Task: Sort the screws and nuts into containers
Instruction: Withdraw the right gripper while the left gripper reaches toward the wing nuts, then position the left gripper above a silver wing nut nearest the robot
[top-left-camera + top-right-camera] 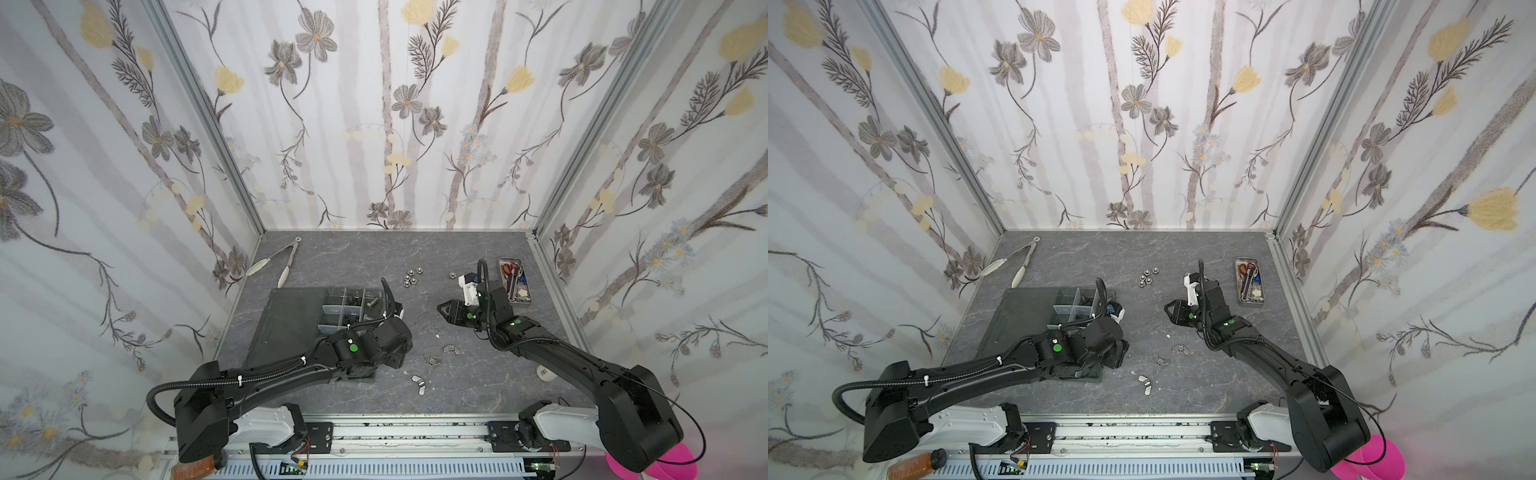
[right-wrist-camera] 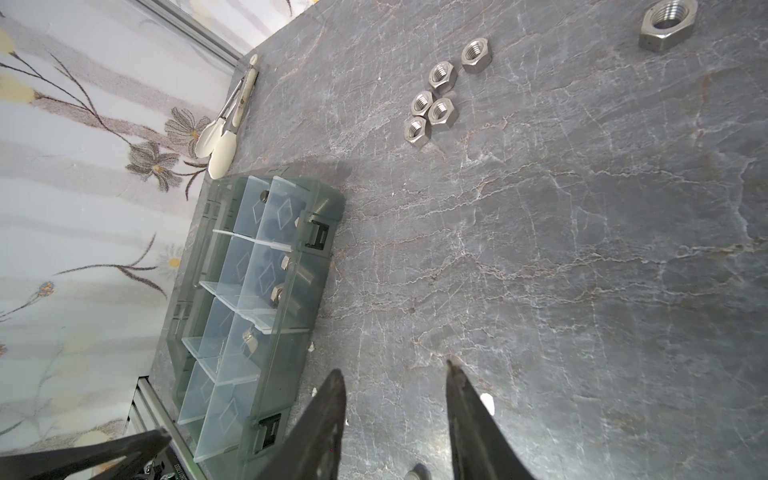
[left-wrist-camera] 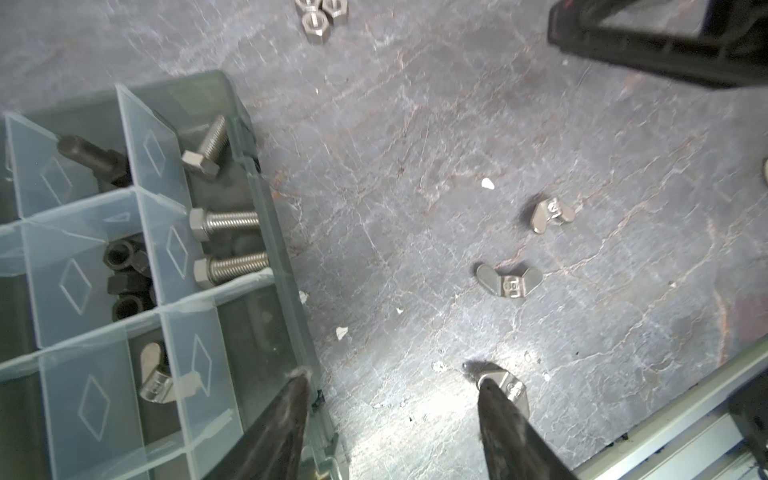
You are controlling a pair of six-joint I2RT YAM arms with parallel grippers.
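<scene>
The containers (image 3: 83,266) are clear-walled cells in a dark organiser tray (image 1: 291,320). In the left wrist view the cells hold silver screws (image 3: 226,222), a black screw (image 3: 91,160), black nuts (image 3: 124,274) and a wing nut (image 3: 153,374). Loose wing nuts (image 3: 509,282) lie on the table beside the tray. Silver hex nuts (image 1: 411,276) cluster farther back. My left gripper (image 3: 390,380) is open and empty. One fingertip (image 3: 299,382) sits over the tray's rim and the other covers part of a wing nut (image 3: 513,386). My right gripper (image 2: 395,370) hangs open above bare table, right of the tray.
Metal tongs (image 1: 282,262) lie at the back left. A narrow metal tray (image 1: 524,303) holding scissors stands at the back right, behind the right arm. One hex nut (image 2: 667,25) lies apart from the cluster. A white disc (image 1: 546,372) sits near the right arm's base.
</scene>
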